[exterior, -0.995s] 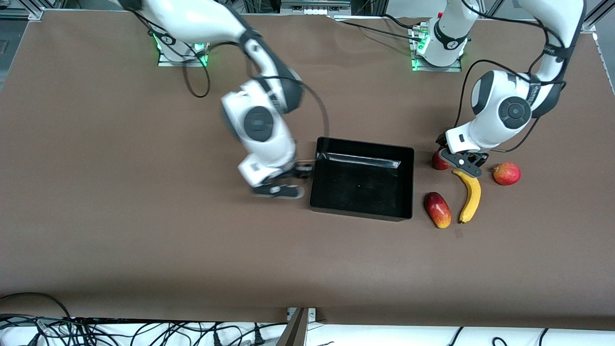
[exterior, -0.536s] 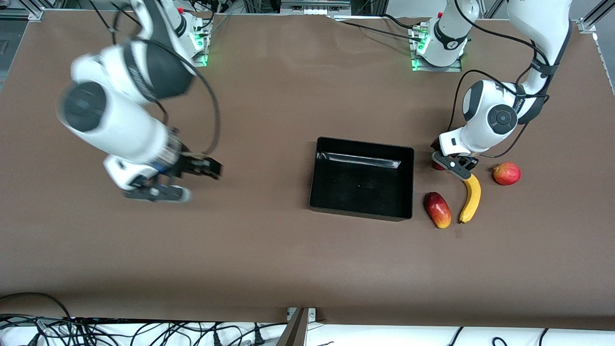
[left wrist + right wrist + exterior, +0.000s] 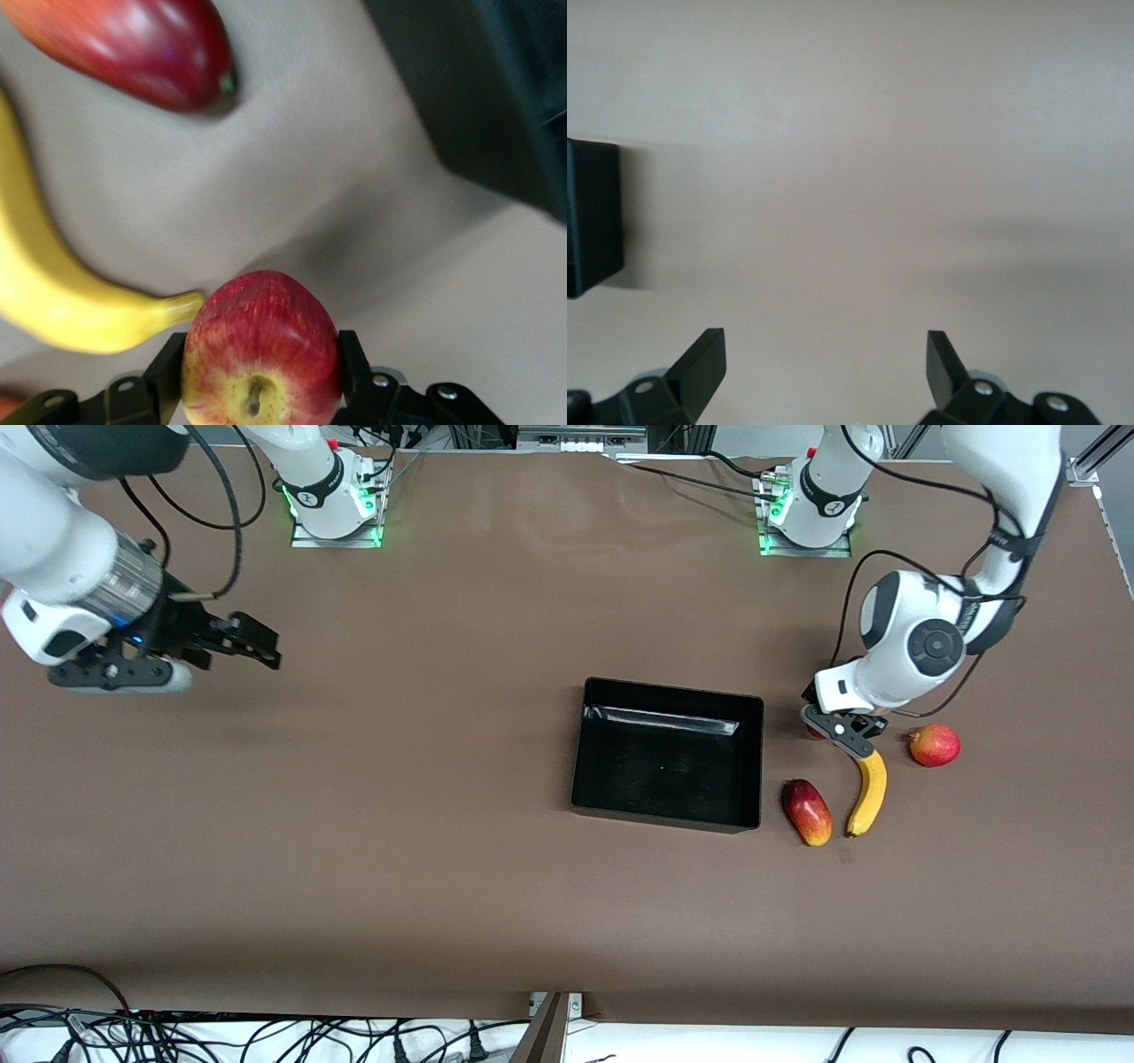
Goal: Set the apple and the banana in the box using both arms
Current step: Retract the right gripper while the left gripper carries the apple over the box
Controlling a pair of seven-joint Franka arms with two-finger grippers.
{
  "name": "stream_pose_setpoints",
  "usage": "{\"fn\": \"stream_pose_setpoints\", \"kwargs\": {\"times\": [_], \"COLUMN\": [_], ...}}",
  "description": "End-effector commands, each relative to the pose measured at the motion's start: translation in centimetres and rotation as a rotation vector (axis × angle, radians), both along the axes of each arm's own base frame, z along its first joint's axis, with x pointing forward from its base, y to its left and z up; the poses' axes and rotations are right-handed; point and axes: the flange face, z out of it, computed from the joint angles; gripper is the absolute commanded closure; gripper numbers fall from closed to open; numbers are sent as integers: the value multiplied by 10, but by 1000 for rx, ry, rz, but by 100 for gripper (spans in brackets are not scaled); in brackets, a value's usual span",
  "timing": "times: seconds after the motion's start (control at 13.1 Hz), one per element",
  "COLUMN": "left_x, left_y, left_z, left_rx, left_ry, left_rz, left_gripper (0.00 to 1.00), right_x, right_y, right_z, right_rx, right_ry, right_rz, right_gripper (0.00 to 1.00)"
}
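Apple [image 3: 261, 350] (red, streaked), between left jaws

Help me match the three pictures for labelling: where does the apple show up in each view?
Front view: the apple is a red sliver mostly hidden under the left claw, between the box and the banana's upper tip.
Left wrist view: apple between the claw's fingers.
Right wrist view: not in it.
Shared landmark: the box.
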Motion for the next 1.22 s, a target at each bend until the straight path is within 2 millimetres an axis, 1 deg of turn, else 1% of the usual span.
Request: {"fn": "stream_pose_setpoints", "kwargs": {"times": [0.0, 0.08, 0.15, 0.23, 0.31, 0.38, 0.46, 0.54, 0.69, 0.77, 0.84, 0.99, 1.15], "left_x": [39, 48, 50, 49, 47, 46, 46, 45, 47, 46, 41, 33, 32], "left_y": [-33, -57, -84, -113, -141, -165, -182, -194, -199, -198, -198, -200, -200], "left_z": [86, 106, 114, 118, 118, 112, 103, 90, 53, 39, 26, -5, -22], "left_rx": [-4, 6, 18, 25, 32, 43, 50, 46, 37, 25, 22, 10, 2], "left_ry": [48, 59, 66, 57, 50, 56, 50, 39, 37, 32, 31, 39, 46], "left_rz": [27, 98, 181, 267, 373, 474, 557, 603, 631, 637, 637, 638, 639], "left_gripper": [86, 86, 86, 86, 86, 86, 85, 84, 83, 83, 83, 83, 77], "right_x": [-6, -3, -3, -3, 0, 0, 0, -1, -1, 0, 2, 2, 3], "right_y": [-6, -5, -5, -1, 1, 0, -1, -4, -12, -15, -22, -23, -21], "right_z": [-1, -1, -1, -1, -3, -5, -5, -4, 1, 0, 2, 3, 4], "right_rx": [-33, -33, -41, -51, -60, -64, -62, -64, -67, -65, -67, -82, -84], "right_ry": [-13, -18, -21, -29, -32, -27, -20, -14, -9, -9, -3, -7, -18], "right_rz": [16, 28, 31, 37, 38, 37, 36, 33, 20, 15, 10, 12, 1], "right_gripper": [0, 0, 0, 0, 0, 0, 0, 0, 0, 0, 0, 0, 0]}}
